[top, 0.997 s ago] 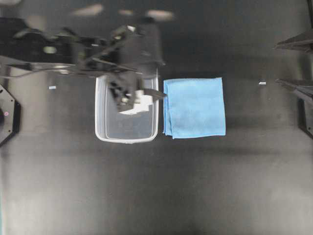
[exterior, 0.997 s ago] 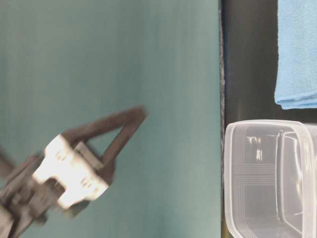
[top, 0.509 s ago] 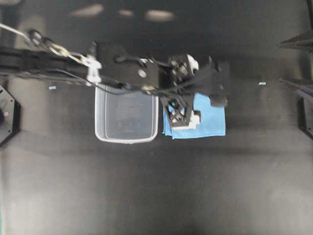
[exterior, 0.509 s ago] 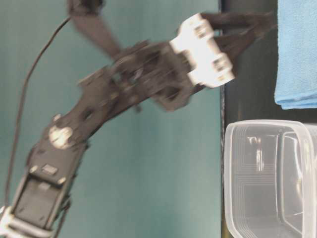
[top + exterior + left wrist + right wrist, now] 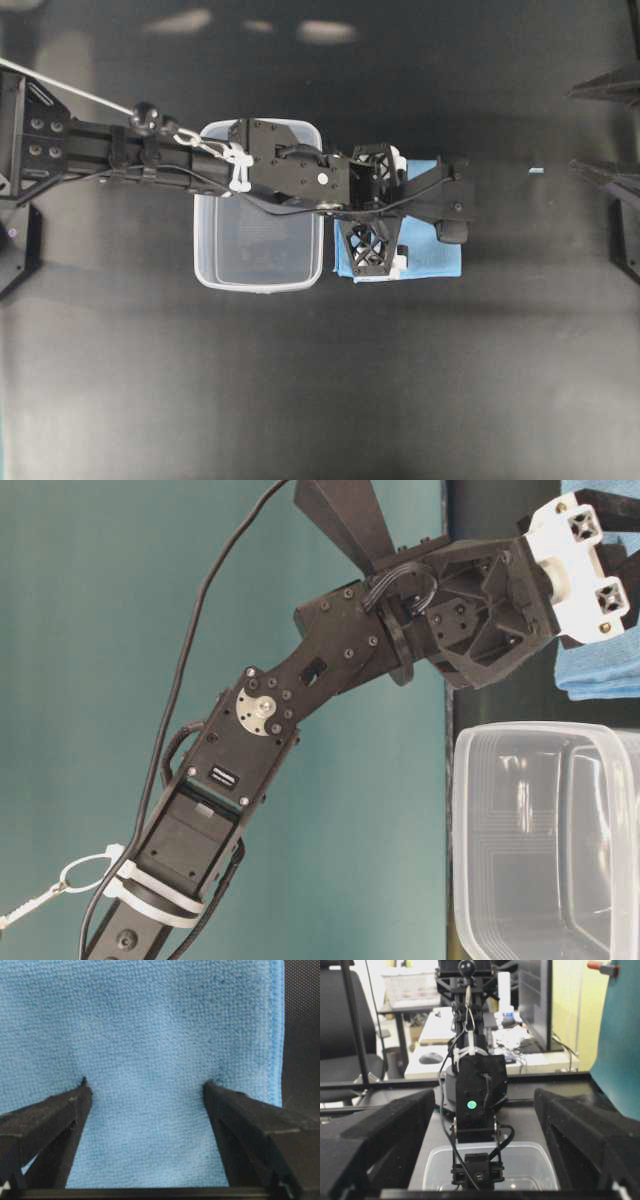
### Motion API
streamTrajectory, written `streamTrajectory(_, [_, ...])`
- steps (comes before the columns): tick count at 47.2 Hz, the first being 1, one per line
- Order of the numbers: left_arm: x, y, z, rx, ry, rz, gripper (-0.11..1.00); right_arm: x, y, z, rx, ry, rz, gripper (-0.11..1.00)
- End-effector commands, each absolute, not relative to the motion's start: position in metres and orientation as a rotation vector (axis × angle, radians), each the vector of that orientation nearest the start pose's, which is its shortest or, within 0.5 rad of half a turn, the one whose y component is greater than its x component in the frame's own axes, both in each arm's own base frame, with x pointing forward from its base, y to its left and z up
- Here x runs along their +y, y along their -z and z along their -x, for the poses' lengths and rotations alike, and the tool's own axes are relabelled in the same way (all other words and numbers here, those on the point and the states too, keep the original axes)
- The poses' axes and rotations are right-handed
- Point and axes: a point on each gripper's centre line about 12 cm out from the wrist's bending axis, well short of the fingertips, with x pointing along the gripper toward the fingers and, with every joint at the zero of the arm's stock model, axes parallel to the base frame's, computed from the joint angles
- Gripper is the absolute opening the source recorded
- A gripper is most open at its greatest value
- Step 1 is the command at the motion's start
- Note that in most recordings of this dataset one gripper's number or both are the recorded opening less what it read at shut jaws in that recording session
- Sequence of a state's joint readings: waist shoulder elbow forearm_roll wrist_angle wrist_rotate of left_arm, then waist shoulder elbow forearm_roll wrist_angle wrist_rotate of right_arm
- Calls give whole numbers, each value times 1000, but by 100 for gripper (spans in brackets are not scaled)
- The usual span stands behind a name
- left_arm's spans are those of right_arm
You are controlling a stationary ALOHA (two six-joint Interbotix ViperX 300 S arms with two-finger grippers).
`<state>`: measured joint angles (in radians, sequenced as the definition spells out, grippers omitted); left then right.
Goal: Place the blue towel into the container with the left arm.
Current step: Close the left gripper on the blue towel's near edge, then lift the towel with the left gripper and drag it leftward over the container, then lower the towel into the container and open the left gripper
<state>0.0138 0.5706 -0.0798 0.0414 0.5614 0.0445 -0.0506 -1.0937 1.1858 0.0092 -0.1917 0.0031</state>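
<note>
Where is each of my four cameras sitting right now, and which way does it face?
Overhead: above, looking straight down; left arm reaches over the container to the blue towel.
Table-level: low beside the table, turned sideways; same arm, tub, towel.
Left wrist: looks down between open left gripper fingers at towel.
Right wrist: level, facing the left arm past open right gripper.
All but the left wrist view show the container.

left arm (image 5: 280,180) outstretched, fingers (image 5: 55,1120) spread (right arm parked)
</note>
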Motion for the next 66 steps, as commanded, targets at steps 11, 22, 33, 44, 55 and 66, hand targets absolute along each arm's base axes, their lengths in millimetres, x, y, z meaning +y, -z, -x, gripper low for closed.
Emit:
streamTrajectory(11, [5,-106,-533,1085,17,-85,38,-10,-306,-178,-111,54,-14,78])
streamTrajectory(22, [4,-152,-543,993,16,-90,6,-9,-306,-178,-112,52,-14,78])
streamTrajectory(33, [9,-259,-525,870,-3,-85,6,-10,-308,-177,-119,54,-14,78])
streamTrajectory(44, [23,-324,-458,902,-38,-67,6,-9,-308,-177,-120,53,-14,77])
streamTrajectory(55, [27,-312,-399,935,-51,-58,6,-9,-307,-177,-119,54,-14,78])
streamTrajectory(66, [25,-282,-378,915,-44,-63,6,-9,-308,-176,-120,54,-14,78])
